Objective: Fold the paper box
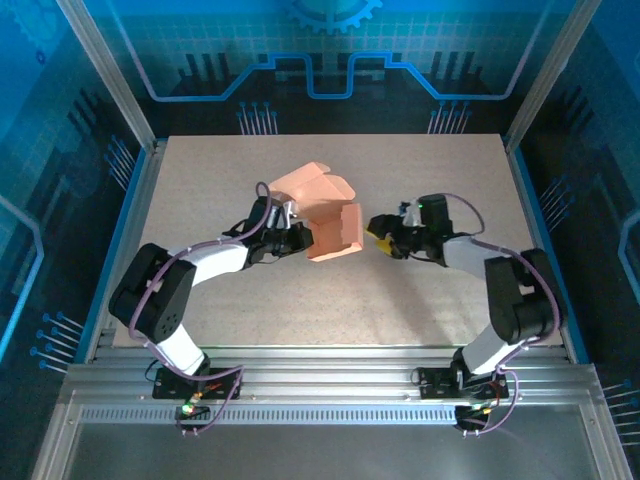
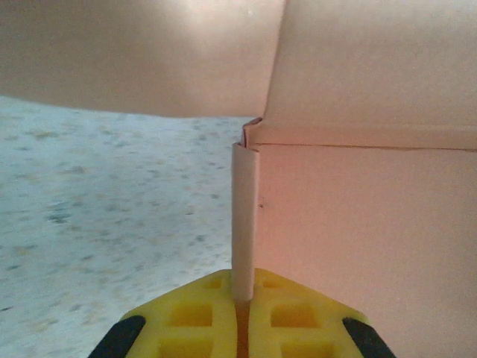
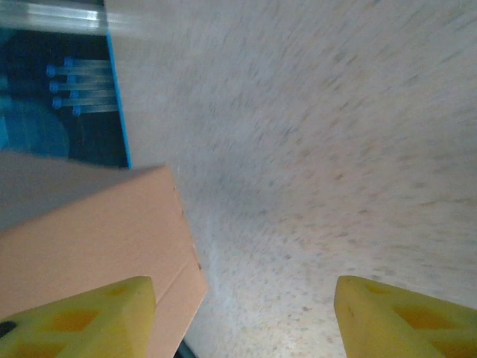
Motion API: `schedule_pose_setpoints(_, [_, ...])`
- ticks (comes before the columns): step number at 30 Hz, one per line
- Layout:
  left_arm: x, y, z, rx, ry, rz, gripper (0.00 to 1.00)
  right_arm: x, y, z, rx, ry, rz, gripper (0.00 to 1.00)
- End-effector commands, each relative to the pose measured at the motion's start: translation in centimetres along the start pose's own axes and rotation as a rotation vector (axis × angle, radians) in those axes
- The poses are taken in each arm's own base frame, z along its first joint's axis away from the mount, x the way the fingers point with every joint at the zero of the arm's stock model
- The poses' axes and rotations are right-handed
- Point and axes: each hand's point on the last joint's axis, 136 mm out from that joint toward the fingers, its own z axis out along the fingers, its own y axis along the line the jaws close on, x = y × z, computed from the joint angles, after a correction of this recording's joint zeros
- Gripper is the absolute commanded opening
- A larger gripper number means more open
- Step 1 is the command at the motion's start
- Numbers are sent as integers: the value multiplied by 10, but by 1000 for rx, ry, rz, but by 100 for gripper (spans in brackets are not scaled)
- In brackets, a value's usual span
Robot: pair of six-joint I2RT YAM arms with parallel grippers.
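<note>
The paper box [image 1: 328, 213], salmon-orange cardboard partly folded up, stands mid-table with flaps raised at the back. My left gripper [image 1: 303, 238] is shut on its left wall; in the left wrist view the yellow fingers [image 2: 209, 317] pinch the thin edge of a panel [image 2: 244, 224], with the box wall [image 2: 358, 246] to the right. My right gripper [image 1: 374, 236] sits just right of the box, open with nothing between its fingers. In the right wrist view the box [image 3: 89, 239] lies at the left, beside one yellow fingertip [image 3: 89, 321], and bare table shows between the jaws.
The speckled beige table [image 1: 420, 300] has free room at the front and right. Aluminium frame posts and blue panels ring it, with the left edge [image 3: 115, 97] seen in the right wrist view.
</note>
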Motion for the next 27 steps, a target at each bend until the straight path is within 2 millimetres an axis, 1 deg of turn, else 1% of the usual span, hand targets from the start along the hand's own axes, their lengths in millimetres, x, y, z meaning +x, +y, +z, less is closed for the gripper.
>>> schedule_pose_setpoints(1, [-1, 20, -14, -143, 10, 80, 6, 3, -35, -24, 156, -29, 9, 66])
schedule_pose_setpoints(3, [0, 33, -20, -236, 30, 107, 6, 1, -35, -34, 197, -46, -32, 66])
schedule_pose_setpoints(6, [2, 54, -28, -424, 64, 191, 7, -1, -32, -46, 259, -75, -97, 66])
schedule_pose_setpoints(8, [6, 61, -30, -489, 94, 218, 7, -3, -29, -51, 278, -93, -129, 66])
schedule_pose_setpoints(11, [8, 71, -31, -583, 112, 245, 7, -3, -26, -54, 284, -98, -149, 66])
schedule_pose_setpoints(14, [12, 79, -29, -678, 140, 286, 8, -2, -25, -52, 277, -94, -152, 66])
schedule_pose_setpoints(19, [22, 86, -16, -686, 185, 261, 10, 2, -22, -45, 268, -74, -163, 66])
schedule_pose_setpoints(22, [26, 89, -9, -681, 204, 247, 14, 6, -20, -40, 271, -60, -175, 66])
schedule_pose_setpoints(27, [27, 88, -8, -667, 203, 237, 22, 6, -18, -36, 278, -58, -187, 66])
